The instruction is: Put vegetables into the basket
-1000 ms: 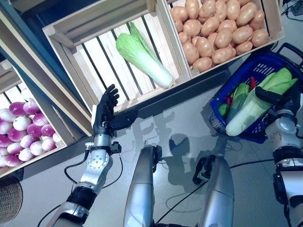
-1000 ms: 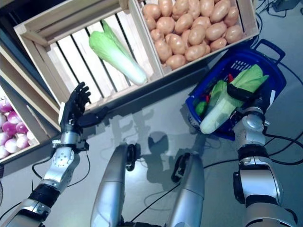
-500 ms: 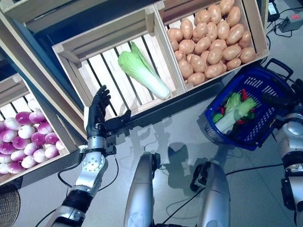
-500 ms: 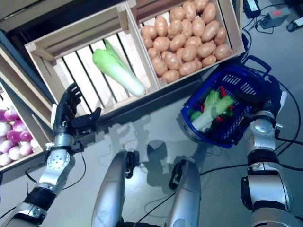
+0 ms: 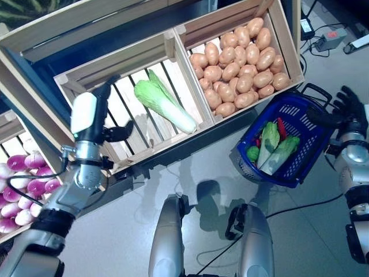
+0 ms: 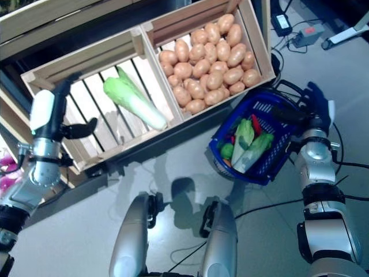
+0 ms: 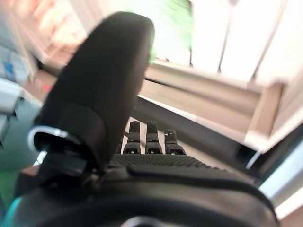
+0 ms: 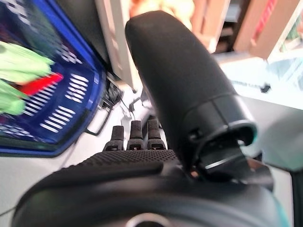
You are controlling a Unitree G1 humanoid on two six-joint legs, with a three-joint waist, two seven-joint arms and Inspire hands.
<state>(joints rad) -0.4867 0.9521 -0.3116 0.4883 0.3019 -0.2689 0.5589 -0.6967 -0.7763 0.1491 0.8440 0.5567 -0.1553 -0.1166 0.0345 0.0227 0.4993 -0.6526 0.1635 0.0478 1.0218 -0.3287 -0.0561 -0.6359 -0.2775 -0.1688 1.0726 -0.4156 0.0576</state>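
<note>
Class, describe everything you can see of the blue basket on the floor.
The blue basket looks like slotted plastic with dark handles. It sits tilted on the grey floor, below the potato crate. Inside lie green leafy vegetables and something red. The right hand is beside its rim; contact is unclear.

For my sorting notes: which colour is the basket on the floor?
Blue: the basket shows best in the left eye view.

Open slatted crate (image 5: pixel 124 104) around cabbage (image 5: pixel 164 107)
</note>
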